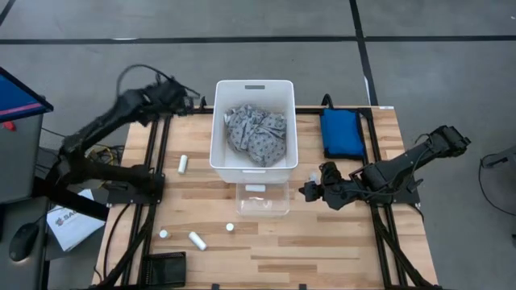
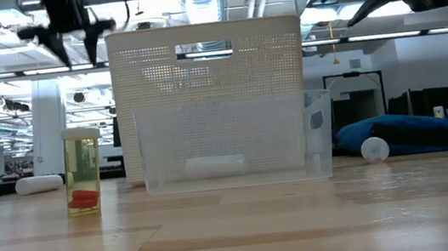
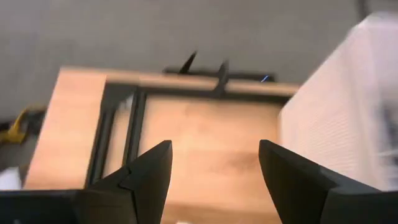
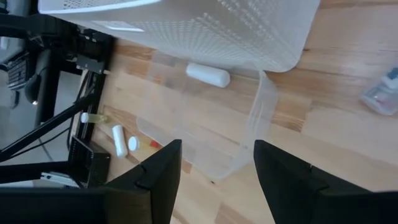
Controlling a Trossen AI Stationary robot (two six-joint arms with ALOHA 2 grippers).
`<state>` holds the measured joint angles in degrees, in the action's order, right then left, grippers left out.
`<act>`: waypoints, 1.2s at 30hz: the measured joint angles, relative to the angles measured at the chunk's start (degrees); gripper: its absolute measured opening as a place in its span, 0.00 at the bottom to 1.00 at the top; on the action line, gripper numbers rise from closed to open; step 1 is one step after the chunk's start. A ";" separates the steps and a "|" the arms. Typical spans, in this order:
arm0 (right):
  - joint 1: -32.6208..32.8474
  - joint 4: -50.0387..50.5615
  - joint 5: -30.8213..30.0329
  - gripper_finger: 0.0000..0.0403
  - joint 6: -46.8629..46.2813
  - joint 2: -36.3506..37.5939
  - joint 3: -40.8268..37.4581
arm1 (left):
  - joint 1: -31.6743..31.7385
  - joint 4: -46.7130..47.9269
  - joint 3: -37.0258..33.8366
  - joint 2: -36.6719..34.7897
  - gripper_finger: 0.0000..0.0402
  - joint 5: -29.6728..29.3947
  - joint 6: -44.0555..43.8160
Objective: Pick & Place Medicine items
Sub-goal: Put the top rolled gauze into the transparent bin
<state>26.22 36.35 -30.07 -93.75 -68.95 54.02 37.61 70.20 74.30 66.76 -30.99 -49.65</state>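
Note:
Small white medicine items lie on the wooden table: a cylinder (image 1: 183,163) left of the white bin (image 1: 284,153), two round bottles (image 1: 164,234) (image 1: 230,228) and a cylinder (image 1: 197,240) near the front, and a bottle (image 1: 313,176) to the right of the bin. One more cylinder (image 4: 208,74) lies inside a clear box (image 1: 262,201) that stands against the bin's near wall. My left gripper (image 3: 214,149) hangs open in the air by the bin's far left corner (image 1: 196,101). My right gripper (image 4: 217,168) is open to the right of the clear box (image 1: 306,191), with nothing between its fingers.
A grey patterned cloth (image 1: 256,133) fills the bin. A blue padded pouch (image 1: 343,133) lies at the far right. In the low view a clear vial (image 2: 85,181) with red contents stands at the front left. Bare wood lies along the near edge, to the right of a black tray.

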 joint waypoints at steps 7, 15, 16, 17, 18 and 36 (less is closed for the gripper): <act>-0.13 1.15 0.00 0.49 -0.62 0.19 0.00 | 1.20 -6.25 -17.49 0.02 0.58 9.18 -4.86; -0.34 3.42 0.02 0.49 -1.24 2.17 0.00 | 0.97 -6.34 -30.56 -0.02 0.58 14.54 -6.84; -0.46 4.04 0.03 0.49 -1.23 2.51 0.00 | 0.91 -6.85 -31.99 -0.02 0.58 15.72 -6.94; -0.48 4.56 0.03 0.49 -1.25 2.89 0.00 | 0.72 -7.43 -33.29 -0.02 0.58 16.77 -7.39; -0.48 5.14 0.01 0.49 -1.31 3.36 0.00 | 0.48 -7.99 -34.43 -0.02 0.58 17.66 -7.91; -2.34 9.52 -0.01 0.49 -1.23 6.38 0.02 | -3.19 -19.77 -43.17 -0.02 0.58 22.47 -9.33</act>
<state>23.88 45.87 -30.09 -94.98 -62.57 54.04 34.41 50.43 31.13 66.74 -8.52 -58.98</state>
